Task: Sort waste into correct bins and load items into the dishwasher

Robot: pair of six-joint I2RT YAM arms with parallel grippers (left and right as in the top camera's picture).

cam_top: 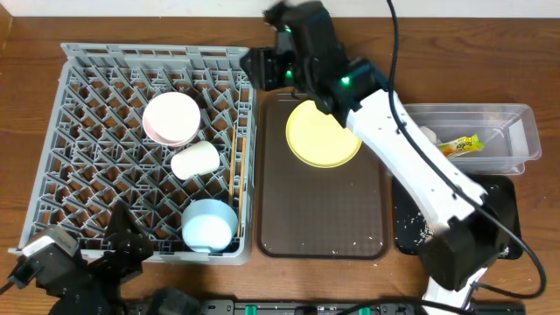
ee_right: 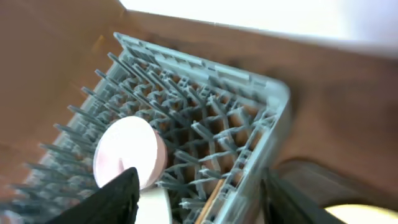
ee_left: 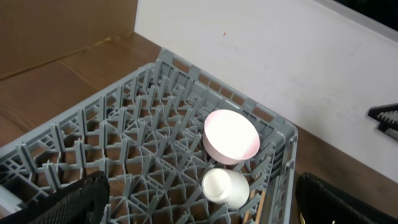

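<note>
— Right hand point(ee_right: 200, 176) hovers spread open, empty, by the dish rack's point(ee_right: 205, 106) corner.
— Why?
— Ready to fetch the pink bowl, I'd judge; it lies in the rack beside.

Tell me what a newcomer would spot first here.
The big grey rack on the left, holding a pink bowl, a cup and a blue bowl. Next, the yellow plate on the brown tray in the middle, with the white right arm stretched over its edge toward the rack.
</note>
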